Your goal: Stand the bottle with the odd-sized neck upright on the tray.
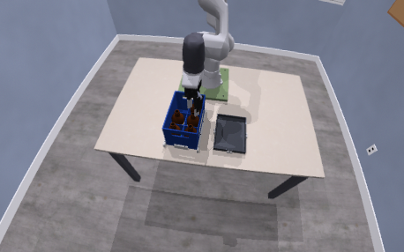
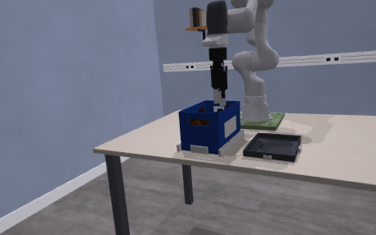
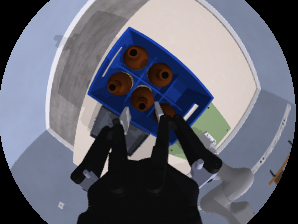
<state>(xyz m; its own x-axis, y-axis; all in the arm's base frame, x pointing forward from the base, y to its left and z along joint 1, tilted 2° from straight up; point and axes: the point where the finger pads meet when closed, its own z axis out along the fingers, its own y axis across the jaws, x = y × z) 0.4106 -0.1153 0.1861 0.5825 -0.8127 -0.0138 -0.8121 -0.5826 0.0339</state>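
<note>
Pale table (image 1: 278, 132) (image 2: 144, 137) (image 3: 215, 45), crated bottles (image 1: 177, 118) (image 2: 201, 110) (image 3: 119, 84) seemingly upright.

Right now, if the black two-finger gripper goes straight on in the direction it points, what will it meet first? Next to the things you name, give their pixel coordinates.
Most likely the gripper (image 1: 193, 108) (image 2: 220, 99) (image 3: 142, 109) meets the brown, round-shouldered bottle (image 1: 193, 120) (image 2: 220, 110) (image 3: 142, 96) in line between its fingertips; depth is unclear, so a finger may touch something else first.
</note>
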